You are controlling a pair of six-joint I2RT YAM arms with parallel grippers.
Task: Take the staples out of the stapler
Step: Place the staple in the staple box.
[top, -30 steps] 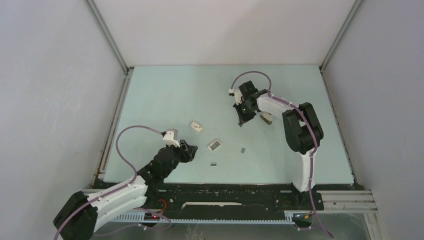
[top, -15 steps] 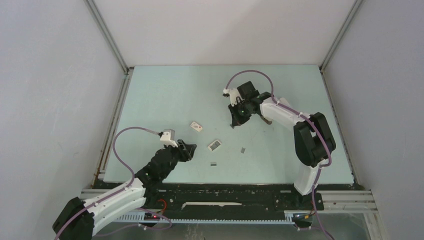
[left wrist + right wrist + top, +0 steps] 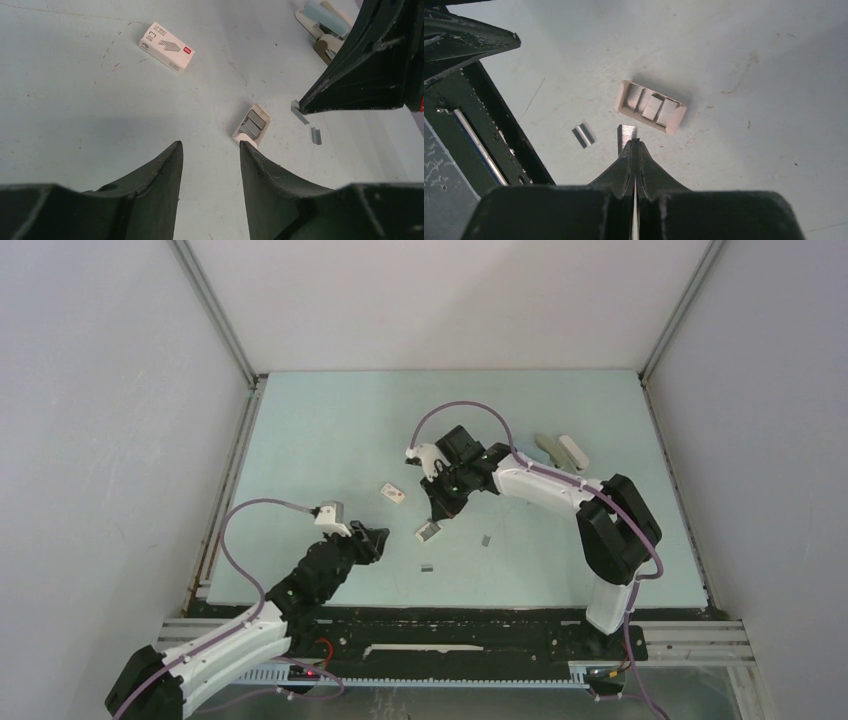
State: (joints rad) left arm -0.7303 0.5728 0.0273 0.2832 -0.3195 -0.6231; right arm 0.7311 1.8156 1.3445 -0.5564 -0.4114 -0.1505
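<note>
1. Moved: right gripper (image 3: 436,514) has swung from the far right of the table leftward and nearer. Its tip is now just beside the open tray (image 3: 428,531). Left gripper (image 3: 374,538) has shifted only a little, left and near.
2. Uncovered by that swing: stapler (image 3: 558,449), lying at the far right of the table with its arms fanned apart, well apart from both grippers.
3. Right jaws: pressed together, pinching a short grey strip of staples (image 3: 626,134) that sticks out past the tip, just short of the tray's rim.
4. Left jaws: spread wide, holding nothing, pointed toward the tray from the near left.
5. Judged meaning: one strip appears to be out of the stapler and carried to the drop spot. Letting it go at or in the tray looks like the step in hand.
6. Already on the table: one loose strip (image 3: 486,539) right of the tray, and a second loose strip (image 3: 426,567) nearer than it.
7. Also present: white box (image 3: 393,493), closed, lying left of the tray and farther back.
8. Hidden or unclear:
   - Whether the stapler's channel still holds staples. It is too small from above and cut off at the top edge of the left wrist view.
   - Whether the pinched strip touches the table cannot be told.
</note>
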